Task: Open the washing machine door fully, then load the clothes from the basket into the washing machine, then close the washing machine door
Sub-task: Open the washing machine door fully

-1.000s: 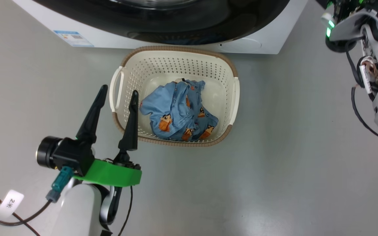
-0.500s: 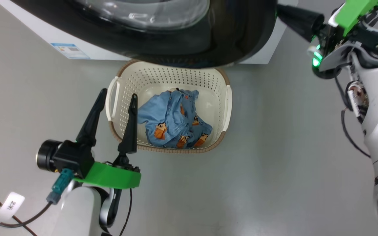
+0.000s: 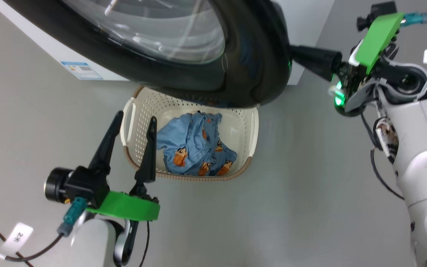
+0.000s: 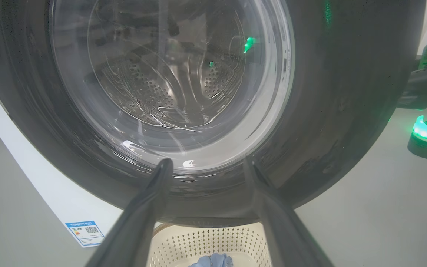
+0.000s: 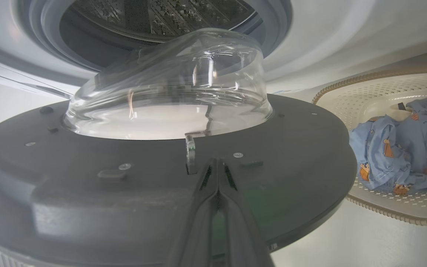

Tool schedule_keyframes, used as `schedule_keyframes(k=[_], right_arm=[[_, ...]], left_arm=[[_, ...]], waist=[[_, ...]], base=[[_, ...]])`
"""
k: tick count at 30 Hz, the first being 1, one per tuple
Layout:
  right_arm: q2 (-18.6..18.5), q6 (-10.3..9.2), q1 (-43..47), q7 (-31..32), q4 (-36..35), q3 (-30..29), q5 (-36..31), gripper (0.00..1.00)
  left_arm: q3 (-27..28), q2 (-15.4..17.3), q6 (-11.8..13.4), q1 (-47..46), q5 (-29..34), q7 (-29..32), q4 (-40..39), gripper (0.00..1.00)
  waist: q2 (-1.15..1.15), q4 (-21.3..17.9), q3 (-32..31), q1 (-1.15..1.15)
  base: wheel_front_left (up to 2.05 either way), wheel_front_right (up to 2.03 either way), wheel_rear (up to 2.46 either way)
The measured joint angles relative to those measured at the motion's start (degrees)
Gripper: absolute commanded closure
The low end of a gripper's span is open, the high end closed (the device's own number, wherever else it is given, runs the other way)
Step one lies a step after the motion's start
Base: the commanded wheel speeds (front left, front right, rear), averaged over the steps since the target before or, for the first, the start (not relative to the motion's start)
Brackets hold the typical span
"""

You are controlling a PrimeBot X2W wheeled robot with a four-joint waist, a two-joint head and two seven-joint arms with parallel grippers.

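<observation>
Glossy black plastic and clear glass: washing machine door (image 3: 261,70), swung partly out from the washing machine (image 5: 328,33) and overhanging the back of the basket (image 3: 252,122). It is rigid, hinged and smooth-faced, and probably slippery on the front, so you should push at the dark grey inner rim near the free edge.

Clothes (image 3: 195,148): soft blue fabric crumpled in the basket, likely light and limp. Pinch a raised fold.

Right gripper (image 5: 217,163): fingers pressed together, tips at the door's inner rim and apparently touching it, clasping nothing.

Left gripper (image 3: 135,116): spread wide and empty, beside the basket's left handle.
</observation>
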Motion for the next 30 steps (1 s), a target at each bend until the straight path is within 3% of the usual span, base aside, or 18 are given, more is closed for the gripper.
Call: schedule_keyframes(k=[13,30], right_arm=[[0.68,0.00,7.40,3.63,-5.12,6.90,4.72,1.00],[0.90,0.00,14.01,1.20,-7.82,19.84,15.11,1.00]], left_arm=[[-0.21,0.05,-0.42,1.91,-0.02,0.00,1.02,0.00],[-0.31,0.08,-0.43,4.05,-0.02,0.00,4.15,0.00]], waist=[[0.00,-0.51,-3.57,0.00],[0.00,-0.87,-7.77,0.00]], base=[[0.00,0.00,0.00],[0.00,0.00,0.00]])
